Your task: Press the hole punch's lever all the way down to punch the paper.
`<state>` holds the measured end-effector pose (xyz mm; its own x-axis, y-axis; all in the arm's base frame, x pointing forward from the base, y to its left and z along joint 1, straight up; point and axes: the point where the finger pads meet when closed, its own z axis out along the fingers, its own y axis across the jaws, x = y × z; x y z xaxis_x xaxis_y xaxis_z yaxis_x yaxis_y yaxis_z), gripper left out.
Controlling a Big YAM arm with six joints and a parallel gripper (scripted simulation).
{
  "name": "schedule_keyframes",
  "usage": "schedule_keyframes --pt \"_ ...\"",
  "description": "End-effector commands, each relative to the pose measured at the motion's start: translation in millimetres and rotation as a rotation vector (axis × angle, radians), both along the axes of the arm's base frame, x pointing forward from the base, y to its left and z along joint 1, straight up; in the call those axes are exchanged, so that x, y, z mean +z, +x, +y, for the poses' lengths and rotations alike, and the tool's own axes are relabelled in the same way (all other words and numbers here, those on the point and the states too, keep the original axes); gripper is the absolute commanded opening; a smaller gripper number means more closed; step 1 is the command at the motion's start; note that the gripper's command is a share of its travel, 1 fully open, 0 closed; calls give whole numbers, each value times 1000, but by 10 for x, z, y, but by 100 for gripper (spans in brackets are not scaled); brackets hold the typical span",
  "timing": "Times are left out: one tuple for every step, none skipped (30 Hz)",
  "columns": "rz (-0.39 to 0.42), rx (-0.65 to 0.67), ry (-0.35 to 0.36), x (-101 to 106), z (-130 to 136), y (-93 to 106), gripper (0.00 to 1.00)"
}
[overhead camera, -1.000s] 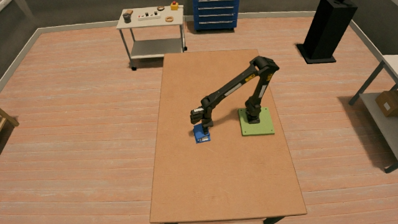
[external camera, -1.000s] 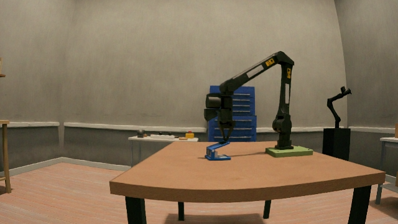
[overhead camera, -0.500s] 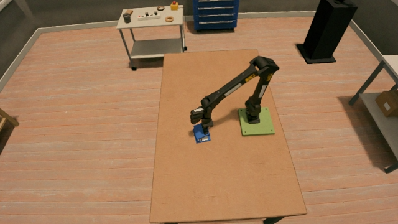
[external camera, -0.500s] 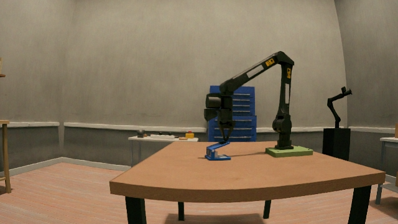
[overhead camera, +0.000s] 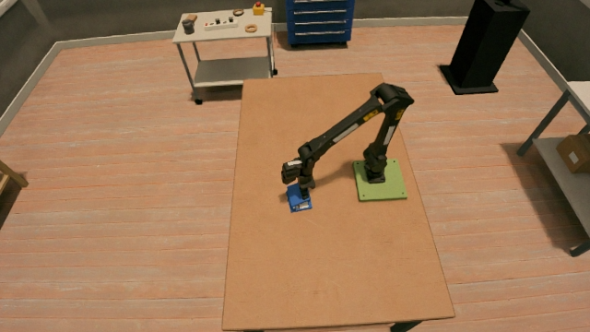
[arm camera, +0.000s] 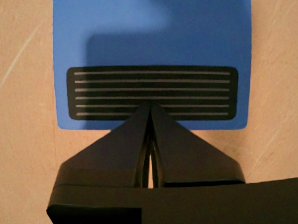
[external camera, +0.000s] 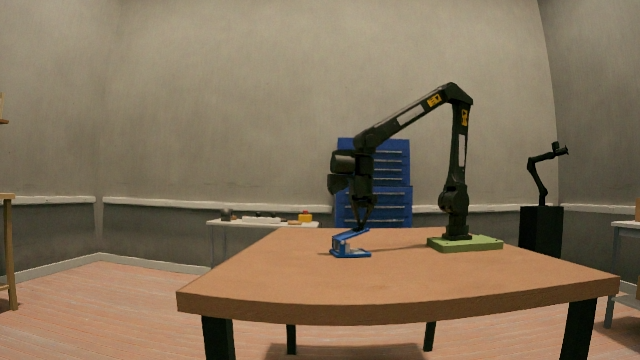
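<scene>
A blue hole punch (overhead camera: 299, 199) stands on the brown table, left of the arm's green base plate (overhead camera: 380, 180). In the side view its lever (external camera: 352, 235) is raised, slanting up to the right above the base (external camera: 350, 252). My gripper (external camera: 361, 226) points straight down with its fingers shut, tips at the lever's raised end. In the wrist view the closed fingertips (arm camera: 149, 108) meet the black ribbed pad (arm camera: 152, 92) on the blue lever (arm camera: 152, 43). I cannot make out the paper.
A grey cart (overhead camera: 226, 41) with small items and a blue drawer cabinet (overhead camera: 320, 20) stand beyond the table's far end. A black pedestal (overhead camera: 485, 43) is at the far right. A shelf with a box (overhead camera: 574, 152) is at the right.
</scene>
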<state>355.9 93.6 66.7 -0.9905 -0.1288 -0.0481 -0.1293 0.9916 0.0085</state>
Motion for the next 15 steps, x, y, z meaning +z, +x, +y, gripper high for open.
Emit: schedule_keyframes --pt "46 -6 -10 -182 6 -106 0" --pt "47 -6 -11 -182 5 -108 0" --pt "48 -6 -11 -182 5 -111 0" --pt "48 -6 -11 -182 4 -113 0" --pt "49 -6 -11 -182 4 -114 0" --pt "50 -6 -11 -182 3 -116 0" --pt "50 -6 -12 -182 3 -117 0" --pt "50 -6 -12 -182 3 -118 0" --pt "51 -6 -12 -182 3 -119 0" --pt "51 -6 -12 -182 3 -119 0" --pt "51 -6 -12 -182 3 -120 0" --pt "52 -6 -12 -182 2 -121 0" --pt "52 -6 -12 -182 2 -121 0" --pt "52 -6 -12 -182 2 -121 0" --pt "52 -6 -12 -182 2 -121 0"
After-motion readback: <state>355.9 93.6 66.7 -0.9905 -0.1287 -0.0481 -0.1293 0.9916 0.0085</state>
